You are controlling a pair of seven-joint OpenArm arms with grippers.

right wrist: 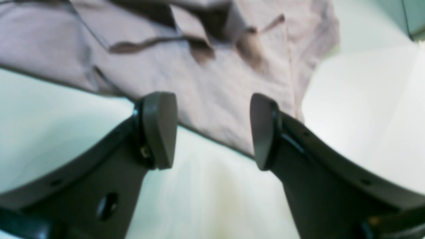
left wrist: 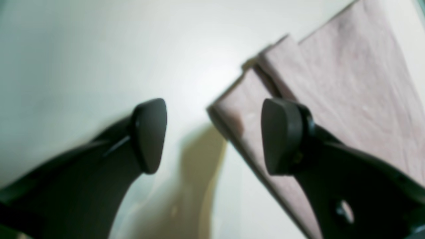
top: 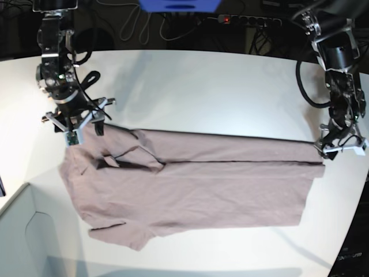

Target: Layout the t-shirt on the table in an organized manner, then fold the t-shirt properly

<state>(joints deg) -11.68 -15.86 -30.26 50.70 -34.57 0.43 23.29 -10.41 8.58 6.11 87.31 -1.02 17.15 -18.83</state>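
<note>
Shirt (top: 196,184) spread lengthwise on table (top: 202,92), far long edge folded over. Left gripper (left wrist: 212,136) and right gripper (right wrist: 212,129) both spread, empty, above opposite ends. Lower together; pinch both layers evenly.

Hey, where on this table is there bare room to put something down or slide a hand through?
The widest bare patch of the table lies beyond the t-shirt, between the right gripper and the left gripper. A narrower strip runs along the near edge below the shirt's hem. It is crowded at the shirt's two far corners, where both open grippers sit.
</note>
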